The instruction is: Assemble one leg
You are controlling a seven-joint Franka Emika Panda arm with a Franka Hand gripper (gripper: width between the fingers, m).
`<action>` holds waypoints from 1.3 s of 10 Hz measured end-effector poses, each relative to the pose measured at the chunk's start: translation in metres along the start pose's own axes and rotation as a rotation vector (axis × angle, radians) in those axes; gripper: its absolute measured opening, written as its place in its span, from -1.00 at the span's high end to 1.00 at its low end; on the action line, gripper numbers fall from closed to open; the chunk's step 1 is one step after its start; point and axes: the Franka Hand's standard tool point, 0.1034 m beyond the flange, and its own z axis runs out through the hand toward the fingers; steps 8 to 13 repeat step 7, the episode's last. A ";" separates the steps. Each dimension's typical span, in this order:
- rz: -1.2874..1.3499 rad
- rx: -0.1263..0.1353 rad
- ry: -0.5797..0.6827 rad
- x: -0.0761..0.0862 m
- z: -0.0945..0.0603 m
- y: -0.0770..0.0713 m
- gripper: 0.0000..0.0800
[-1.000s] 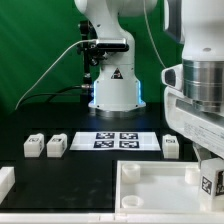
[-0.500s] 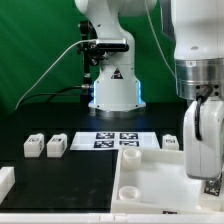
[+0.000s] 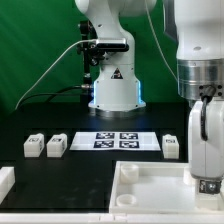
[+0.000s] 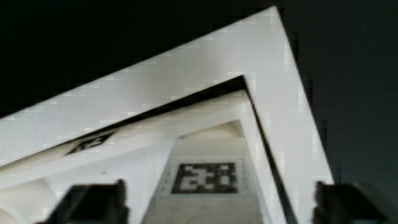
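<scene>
Robot arm base (image 3: 112, 70) stands at the back of the black bench (image 3: 70, 175) before a green backdrop. Large white tray-like part (image 3: 150, 190) with raised rim lies at the exterior view's lower right; in the wrist view its corner (image 4: 267, 60) fills the frame, pale against the dark bench. The marker board (image 3: 118, 141) lies flat mid-bench in front of the base. The hand (image 3: 208, 186) hangs over the tray's right end; its two dark fingertips (image 4: 93, 200) show in the wrist view, spread apart, and between them sits a tagged white face (image 4: 206, 178), apparently a leg. Whether the fingers actually grip it, cannot tell. Other legs: small white blocky pegs with black-and-white tags, two side by side at the exterior view's left, leg (image 3: 33, 146) and leg (image 3: 56, 145), squat, long axis not resolvable; a third leg (image 3: 171, 145) just right of the marker board, clear of the hand. A white part (image 3: 5, 180) sits at the left edge.
</scene>
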 end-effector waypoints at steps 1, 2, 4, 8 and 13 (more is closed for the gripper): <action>-0.001 -0.005 -0.004 -0.001 -0.001 0.008 -0.59; -0.004 0.002 -0.015 -0.005 -0.010 0.007 -0.59; -0.004 0.004 -0.016 -0.006 -0.012 0.007 -0.62; -0.004 0.002 -0.015 -0.005 -0.010 0.007 -0.62; -0.004 0.002 -0.015 -0.005 -0.010 0.007 -0.62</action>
